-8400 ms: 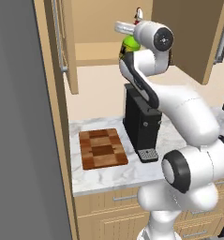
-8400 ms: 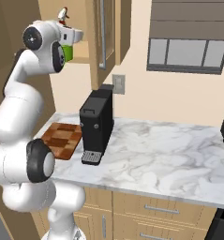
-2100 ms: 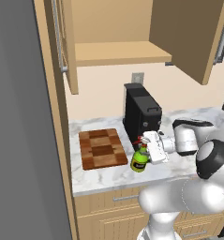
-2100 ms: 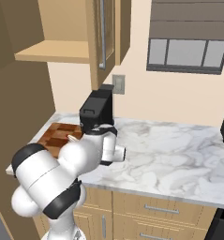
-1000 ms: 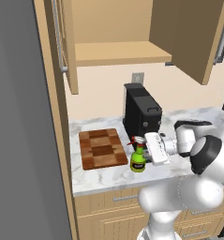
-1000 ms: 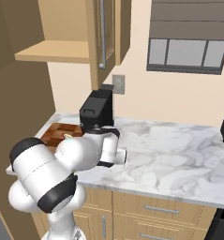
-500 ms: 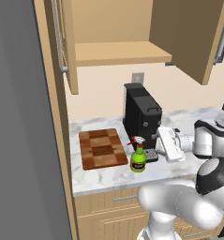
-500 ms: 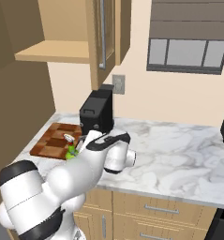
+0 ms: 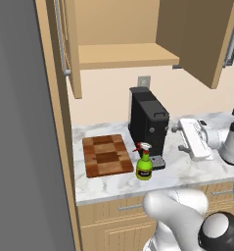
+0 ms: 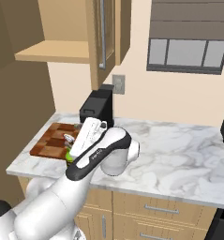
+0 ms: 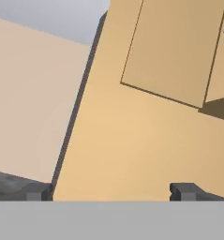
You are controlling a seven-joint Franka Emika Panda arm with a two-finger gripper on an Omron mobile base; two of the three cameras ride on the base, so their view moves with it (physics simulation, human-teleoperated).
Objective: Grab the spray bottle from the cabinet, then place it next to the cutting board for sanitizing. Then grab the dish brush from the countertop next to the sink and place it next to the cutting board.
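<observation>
The small bright-green spray bottle with the red neck (image 9: 144,164) is now standing alone on the white grey-veined marble countertop (image 9: 187,170), just beside the checkered wooden cutting board (image 9: 106,155), no longer up at the light-wood wall cabinet (image 9: 123,49). The white arm's two-finger gripper (image 9: 179,136) is pulling away to the right with its jaws spread wide, where a second ago it was closer to the bottle.

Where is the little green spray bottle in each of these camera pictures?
Left base view: the spray bottle stands upright on the countertop, just right of the cutting board.
Right base view: a green sliver of it peeks from behind the white arm, beside the board.
Hand view: it looks at wooden panels, not the bottle.
Shared landmark: the black coffee machine.
</observation>
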